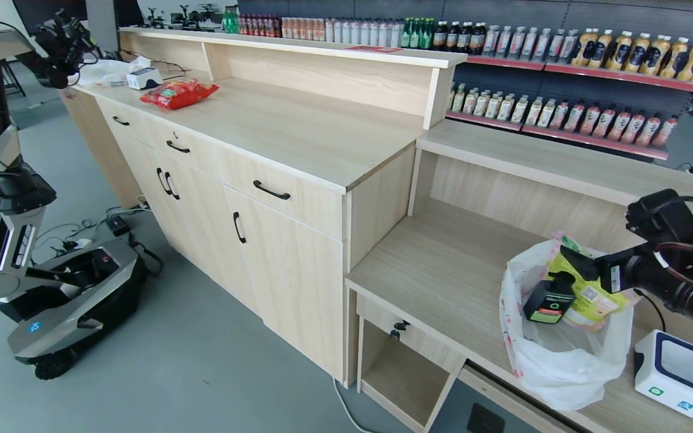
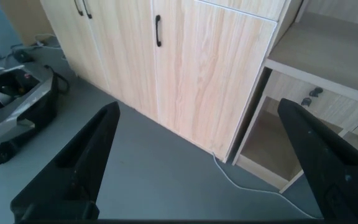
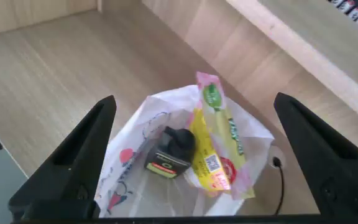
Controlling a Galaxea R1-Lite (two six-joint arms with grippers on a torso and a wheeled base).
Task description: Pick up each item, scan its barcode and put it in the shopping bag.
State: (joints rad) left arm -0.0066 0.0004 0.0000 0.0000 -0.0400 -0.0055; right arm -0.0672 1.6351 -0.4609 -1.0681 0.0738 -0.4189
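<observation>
Over the low counter (image 1: 443, 270) on the robot's right side, I saw the right gripper (image 3: 194, 99) hanging just above the mouth of the white shopping bag (image 1: 563, 361), jaws spread wide and holding nothing. Two items sat inside the bag. One was a small black bottle (image 1: 550, 299) with a green label, tilted. The other was a yellow-green snack packet (image 1: 593, 294), touching the bottle on the side toward the arm and sticking up past the bag rim. The wrist cam confirmed it: bottle (image 3: 169, 155) and packet (image 3: 219, 155) lay side by side between the two fingers, lower down in the bag (image 3: 126, 168). A white barcode scanner (image 1: 674, 373) stood on the same counter just beside the bag, window facing up. The left gripper (image 2: 197, 109) was also wide open and empty, hanging over the grey floor (image 2: 166, 168) in front of the wooden cabinet doors (image 2: 210, 56). A red snack packet (image 1: 178, 93) lay on the tall counter (image 1: 298, 126), well apart from the bag, with a small white box (image 1: 144, 78) near it. Bottle shelves (image 1: 563, 111) ran along the back.
</observation>
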